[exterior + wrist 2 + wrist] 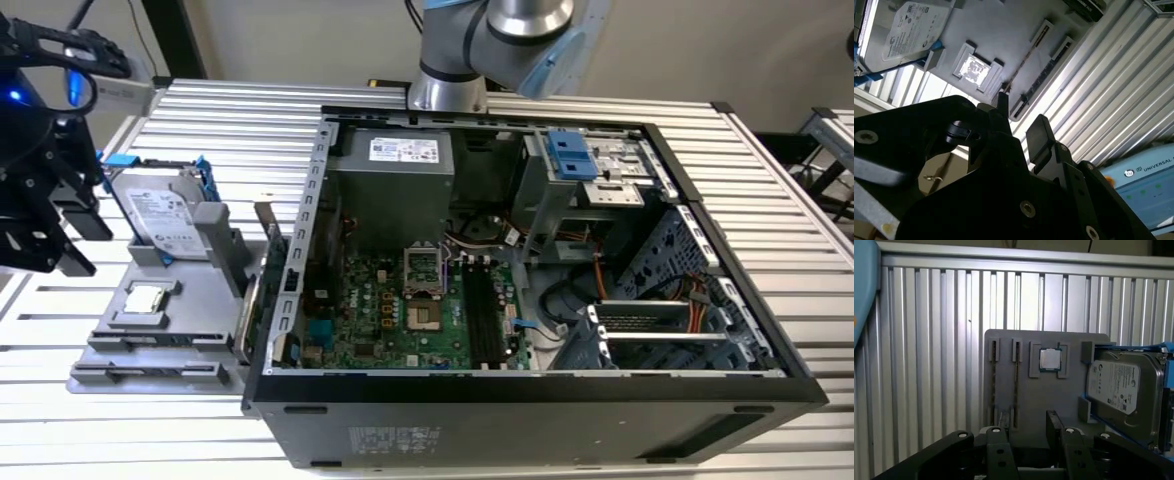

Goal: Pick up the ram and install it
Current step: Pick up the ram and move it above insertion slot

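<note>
two rams (1016, 387) in tray (1054, 395) | one hard drive (1119, 390) | one chip (1049, 359)

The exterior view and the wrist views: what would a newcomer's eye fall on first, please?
The open computer case, green motherboard inside, dominates the middle of the exterior view. At that view's left a gray holder carries a silver hard drive, a small square chip and the ram on edge. In the first wrist view the open gripper hangs close to the holder, empty.
</note>
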Controlling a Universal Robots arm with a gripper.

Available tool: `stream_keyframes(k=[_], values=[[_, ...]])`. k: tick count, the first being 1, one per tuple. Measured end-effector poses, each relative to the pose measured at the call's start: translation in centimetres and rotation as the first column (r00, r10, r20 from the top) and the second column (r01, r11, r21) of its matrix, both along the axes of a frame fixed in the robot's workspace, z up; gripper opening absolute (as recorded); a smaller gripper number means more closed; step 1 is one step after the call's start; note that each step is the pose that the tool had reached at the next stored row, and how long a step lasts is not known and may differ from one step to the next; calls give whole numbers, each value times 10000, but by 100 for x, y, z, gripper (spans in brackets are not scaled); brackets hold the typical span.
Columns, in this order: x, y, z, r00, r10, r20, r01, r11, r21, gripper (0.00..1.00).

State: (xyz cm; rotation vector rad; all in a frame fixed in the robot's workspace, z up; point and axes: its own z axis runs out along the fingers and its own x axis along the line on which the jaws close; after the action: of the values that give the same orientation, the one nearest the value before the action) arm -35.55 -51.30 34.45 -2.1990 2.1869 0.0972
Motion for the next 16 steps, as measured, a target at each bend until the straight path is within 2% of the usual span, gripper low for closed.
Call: stream_keyframes(k=[9,13,16], values=[[0,1,-105,10000,-1,1,1,10000,-1,100],[0,0,-176,10000,-1,7,1,10000,0,100],[0,-21,-227,10000,0,5,0,10000,-3,100]])
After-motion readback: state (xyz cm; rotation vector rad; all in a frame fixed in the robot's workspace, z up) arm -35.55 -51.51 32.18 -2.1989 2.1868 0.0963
